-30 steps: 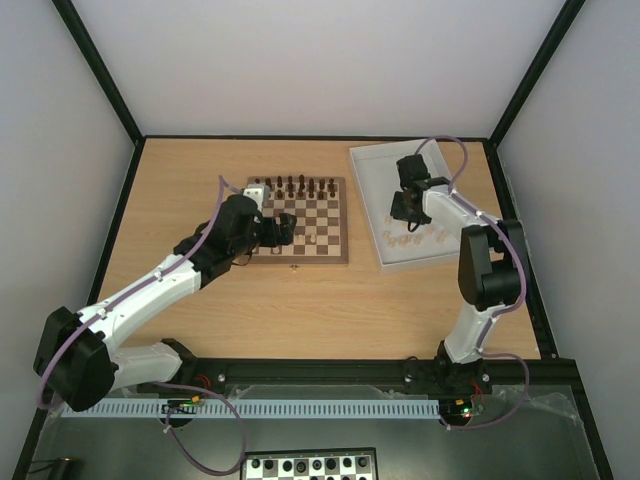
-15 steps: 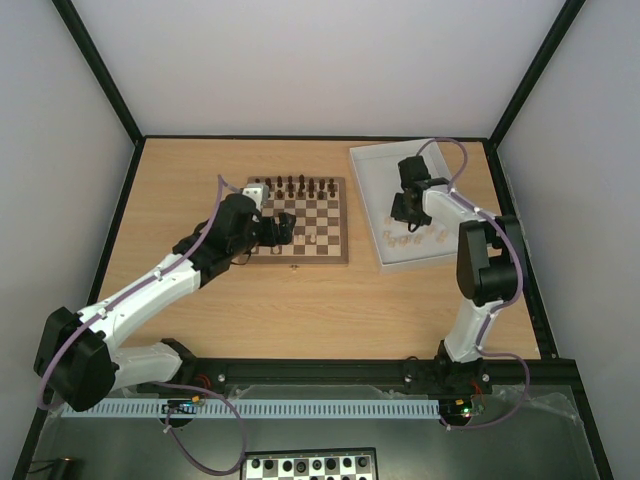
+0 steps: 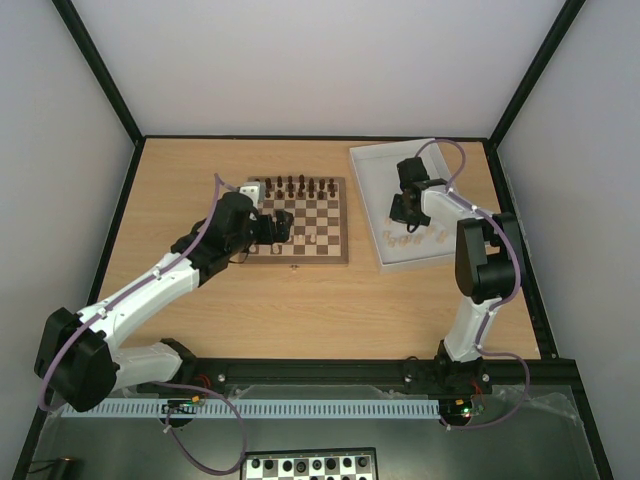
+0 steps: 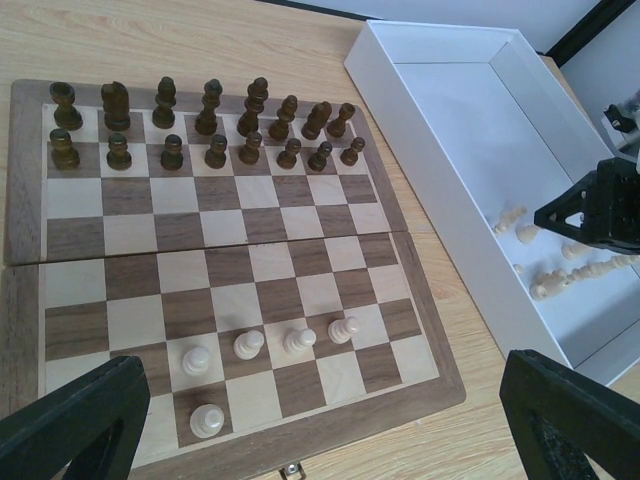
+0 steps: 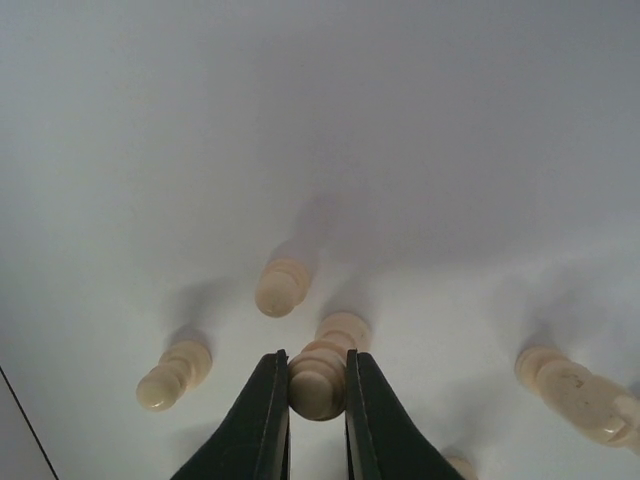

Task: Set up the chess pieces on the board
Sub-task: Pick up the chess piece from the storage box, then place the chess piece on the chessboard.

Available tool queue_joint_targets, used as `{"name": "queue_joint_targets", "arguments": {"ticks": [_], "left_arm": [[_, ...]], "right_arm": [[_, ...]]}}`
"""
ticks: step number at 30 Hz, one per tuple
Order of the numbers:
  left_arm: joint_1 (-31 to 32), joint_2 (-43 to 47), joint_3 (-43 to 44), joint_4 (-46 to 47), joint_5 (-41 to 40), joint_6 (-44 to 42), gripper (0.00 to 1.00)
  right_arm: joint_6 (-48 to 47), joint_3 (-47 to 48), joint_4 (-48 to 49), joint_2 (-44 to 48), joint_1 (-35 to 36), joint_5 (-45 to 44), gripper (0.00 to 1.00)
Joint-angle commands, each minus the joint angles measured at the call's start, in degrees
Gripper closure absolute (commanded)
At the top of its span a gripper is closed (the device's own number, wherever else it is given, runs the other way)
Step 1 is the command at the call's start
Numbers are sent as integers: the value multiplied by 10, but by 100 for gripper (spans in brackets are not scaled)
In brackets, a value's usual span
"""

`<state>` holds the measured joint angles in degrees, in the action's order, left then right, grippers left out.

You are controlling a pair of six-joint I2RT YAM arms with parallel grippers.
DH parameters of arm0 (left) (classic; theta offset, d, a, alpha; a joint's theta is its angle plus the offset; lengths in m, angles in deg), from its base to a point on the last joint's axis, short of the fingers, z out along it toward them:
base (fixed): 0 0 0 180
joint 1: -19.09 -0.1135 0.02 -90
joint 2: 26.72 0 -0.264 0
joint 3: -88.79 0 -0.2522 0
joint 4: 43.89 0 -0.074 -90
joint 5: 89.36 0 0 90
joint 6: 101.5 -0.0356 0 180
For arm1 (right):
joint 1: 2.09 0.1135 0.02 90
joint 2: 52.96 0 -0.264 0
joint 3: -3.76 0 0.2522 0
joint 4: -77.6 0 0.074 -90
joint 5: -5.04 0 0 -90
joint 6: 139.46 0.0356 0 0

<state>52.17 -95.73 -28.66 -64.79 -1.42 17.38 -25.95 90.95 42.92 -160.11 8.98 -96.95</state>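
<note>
The right claw is shut on a tiny, light, slippery chess piece, pinching its round end at three and nine o'clock.

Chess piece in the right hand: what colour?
Pale cream chess piece; right wrist view shows it best.

Pale grey walls, black corner posts, light wooden tabletop

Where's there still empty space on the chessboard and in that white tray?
Board: the four middle rows are bare, between the dark pieces at the far side and the pale pieces in the near two rows. Tray: the far half is bare; the near end is crowded with loose pieces and the right gripper, shut on one.
</note>
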Motion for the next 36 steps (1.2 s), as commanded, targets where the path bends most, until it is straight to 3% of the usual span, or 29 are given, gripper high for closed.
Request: {"name": "queue_joint_targets", "arguments": {"ticks": [1, 11, 24, 36], "left_arm": [[-2, 1, -6, 6, 6, -5, 0], [-3, 13, 1, -2, 6, 5, 0], [0, 79, 28, -54, -29, 8, 0], [0, 181, 15, -105, -75, 25, 0]], "right_arm": [[1, -7, -17, 5, -3, -6, 98], [-7, 40, -66, 101, 25, -24, 99], [-17, 42, -120, 189, 192, 63, 99], [-24, 67, -115, 112, 301, 88, 99]]}}
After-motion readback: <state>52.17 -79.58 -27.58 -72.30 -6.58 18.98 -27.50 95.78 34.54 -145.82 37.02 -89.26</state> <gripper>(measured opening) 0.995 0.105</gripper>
